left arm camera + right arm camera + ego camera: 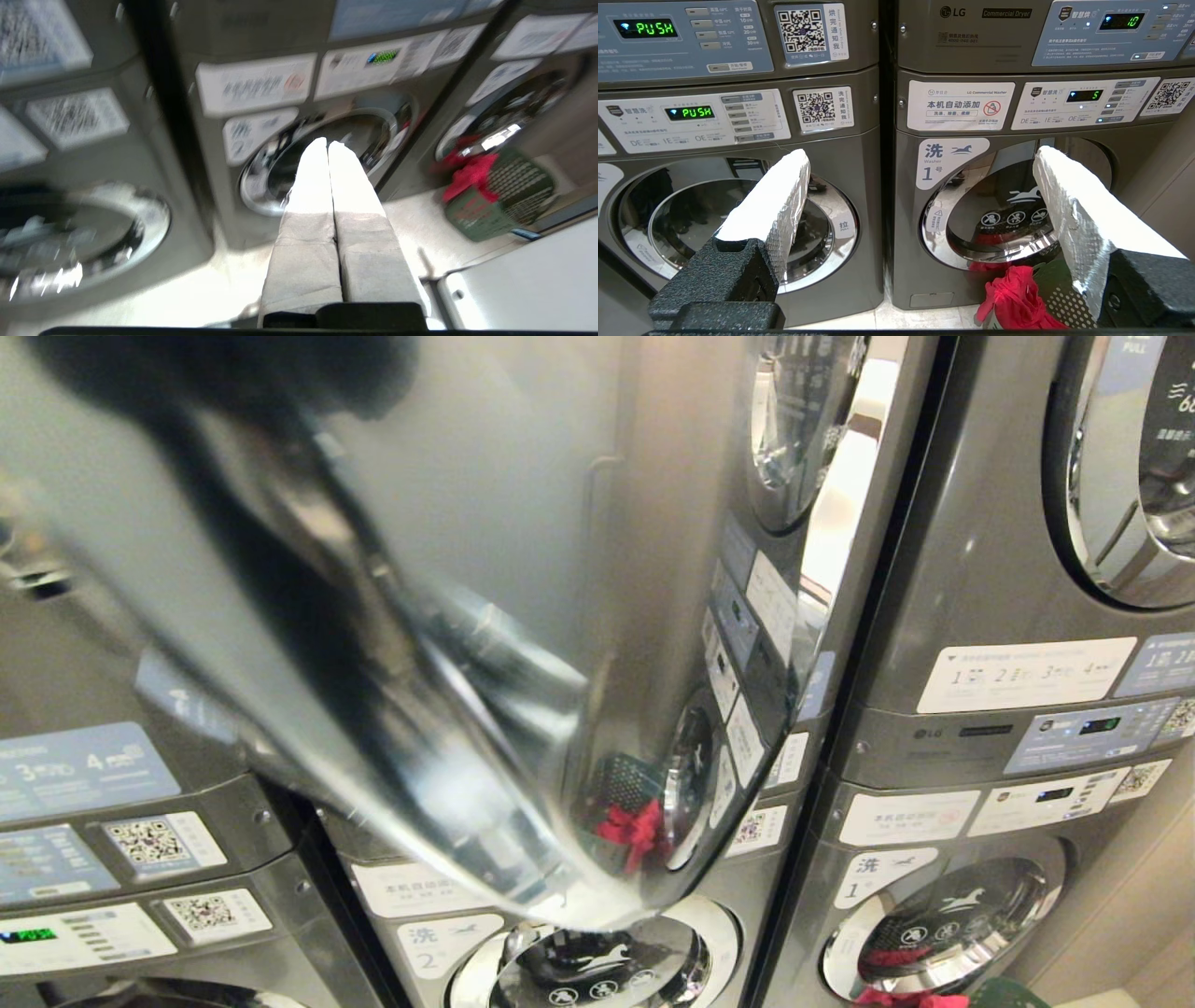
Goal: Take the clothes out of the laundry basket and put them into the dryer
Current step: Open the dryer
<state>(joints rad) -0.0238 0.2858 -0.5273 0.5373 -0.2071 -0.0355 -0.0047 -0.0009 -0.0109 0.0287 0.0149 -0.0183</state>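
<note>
Clothes, a red bundle (1017,294), are spilling from the green laundry basket (1057,291) just below and between our right gripper's (920,205) widely parted, empty fingers (1069,210). We are judging that arm nearer. Our left gripper (328,149) is pinched shut on nothing, the basket (500,196) lying well off to its side.

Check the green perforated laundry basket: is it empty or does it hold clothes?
It holds clothes: a red garment heaps over the rim of the green perforated laundry basket, which sits on the floor before the right-hand washer.
</note>
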